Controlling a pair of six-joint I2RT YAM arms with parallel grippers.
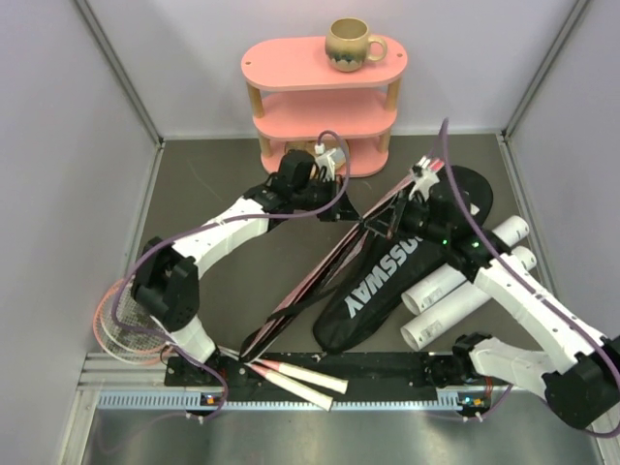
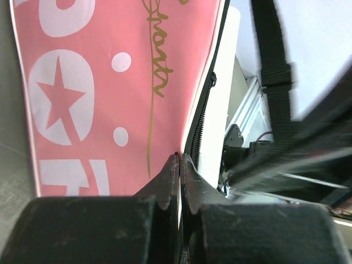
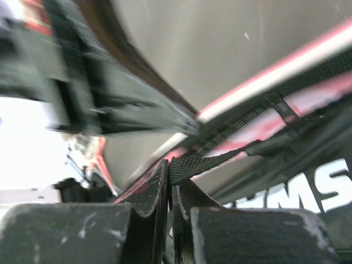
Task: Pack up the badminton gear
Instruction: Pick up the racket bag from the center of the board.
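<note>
A pink racket bag [image 1: 320,266] is lifted on edge, running diagonally across the table. My left gripper [image 1: 339,206] is shut on its zipper edge; the left wrist view shows the bag's pink face with white star print [image 2: 99,93] and the fingers [image 2: 190,176] pinching the rim. My right gripper [image 1: 385,225] is shut on a black webbing strap [image 3: 220,159] beside the pink bag's zipper. The black CROSSWAY bag [image 1: 392,276] lies flat under my right arm. White tubes [image 1: 455,291] lie to its right. A pink-framed racket head [image 1: 121,329] rests at the far left, and two white handles [image 1: 305,378] lie at the near edge.
A pink three-tier oval shelf [image 1: 291,70] stands at the back wall with a beige mug [image 1: 349,44] on top. Grey walls close in the left and right sides. The arms' base rail [image 1: 387,363] runs along the near edge.
</note>
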